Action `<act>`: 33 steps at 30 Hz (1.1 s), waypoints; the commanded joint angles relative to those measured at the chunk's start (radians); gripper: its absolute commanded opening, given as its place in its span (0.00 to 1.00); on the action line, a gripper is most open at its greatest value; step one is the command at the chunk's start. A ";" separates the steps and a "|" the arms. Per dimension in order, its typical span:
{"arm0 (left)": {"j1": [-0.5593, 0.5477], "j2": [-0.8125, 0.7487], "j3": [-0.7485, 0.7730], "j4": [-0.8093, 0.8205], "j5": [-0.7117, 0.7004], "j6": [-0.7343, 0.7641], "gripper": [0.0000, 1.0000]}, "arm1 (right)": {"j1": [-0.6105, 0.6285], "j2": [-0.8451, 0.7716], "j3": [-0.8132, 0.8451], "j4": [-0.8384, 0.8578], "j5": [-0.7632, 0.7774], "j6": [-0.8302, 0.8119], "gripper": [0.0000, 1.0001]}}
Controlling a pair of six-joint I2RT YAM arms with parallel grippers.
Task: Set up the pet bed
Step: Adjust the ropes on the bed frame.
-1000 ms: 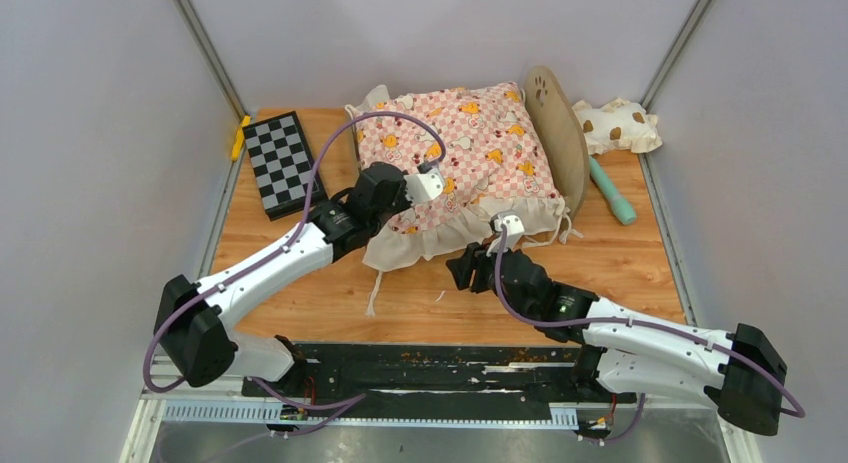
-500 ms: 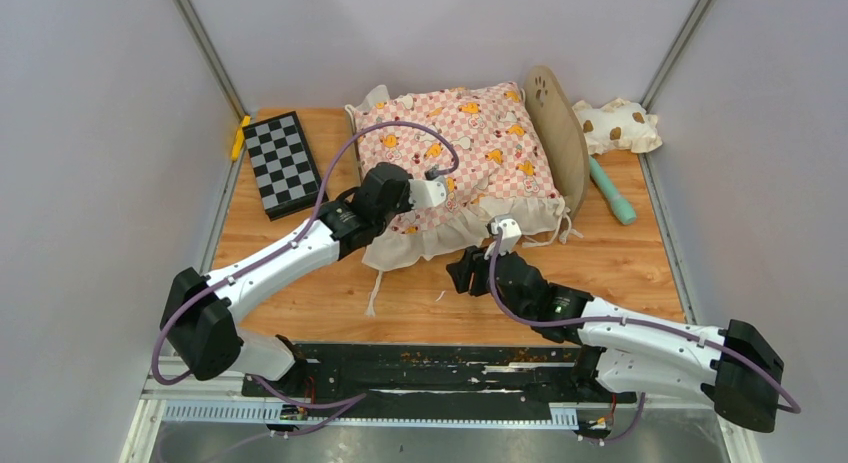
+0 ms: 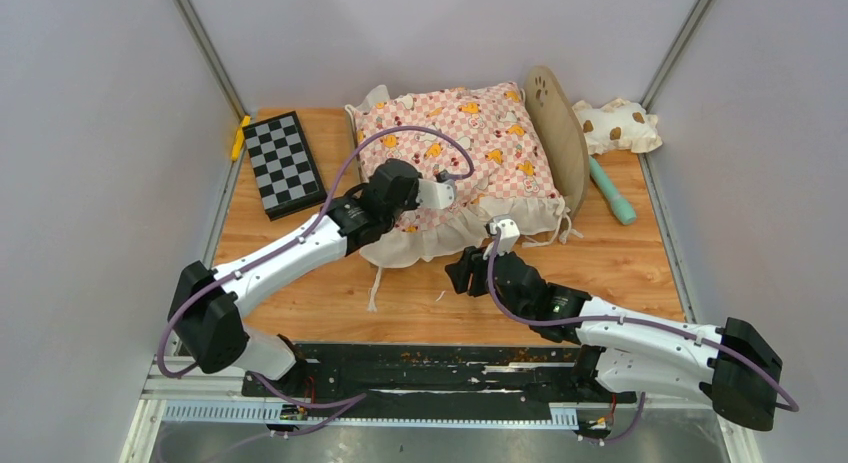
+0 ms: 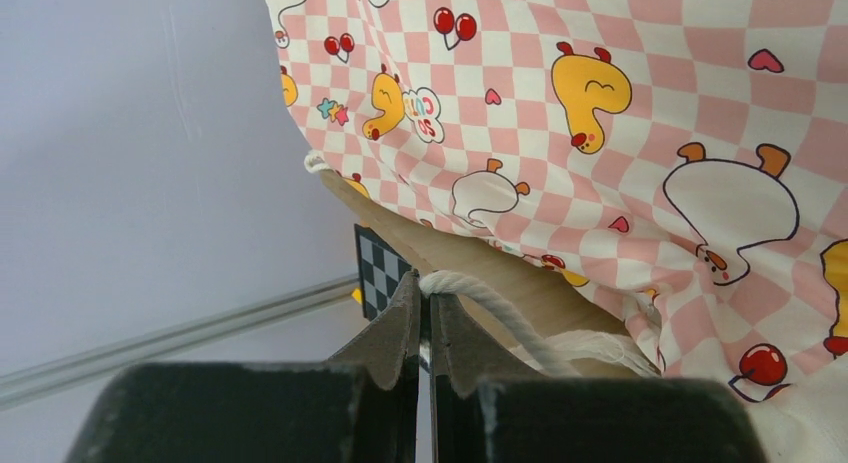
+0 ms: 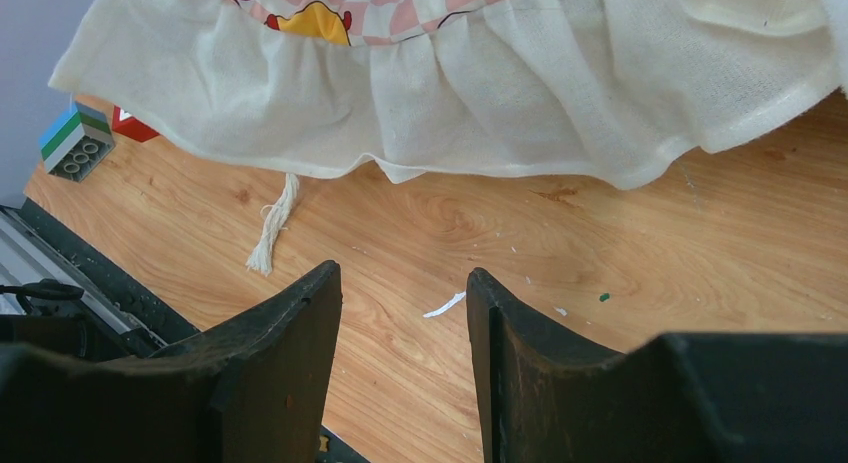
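The pet bed's rounded wooden headboard (image 3: 558, 133) with its paw cutout stands at the back right. The pink checkered ruffled cushion (image 3: 470, 148) lies over the rest of the bed and hides its base. My left gripper (image 3: 392, 188) hovers at the cushion's left side. In the left wrist view this gripper (image 4: 424, 283) is shut on a white cord (image 4: 490, 301), which runs along a light-wood frame edge (image 4: 470, 255) under the cushion (image 4: 600, 113). My right gripper (image 3: 458, 271) is open and empty (image 5: 403, 283), low over the table just in front of the cream ruffle (image 5: 480, 93).
A checkerboard (image 3: 283, 163) and a yellow piece (image 3: 240, 136) lie at the back left. A spotted cream pillow (image 3: 615, 126) and a teal stick (image 3: 612, 191) lie right of the headboard. A loose cord tassel (image 5: 272, 223) and toy bricks (image 5: 75, 138) rest on the wood.
My left arm has turned a little over the cushion, still pinching the cord. The right arm has barely moved.
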 commanded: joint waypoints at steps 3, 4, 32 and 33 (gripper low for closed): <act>-0.020 0.021 0.042 -0.040 -0.057 0.043 0.00 | -0.003 0.007 0.000 0.053 -0.005 0.016 0.50; -0.020 0.022 0.037 -0.050 -0.057 0.038 0.00 | -0.003 0.008 0.000 0.053 -0.004 0.016 0.50; -0.020 -0.003 -0.110 -0.038 -0.141 -0.309 0.30 | -0.003 0.029 0.025 0.044 -0.030 0.009 0.50; -0.020 0.000 -0.110 -0.036 -0.142 -0.320 0.30 | -0.003 0.028 0.025 0.044 -0.028 0.009 0.50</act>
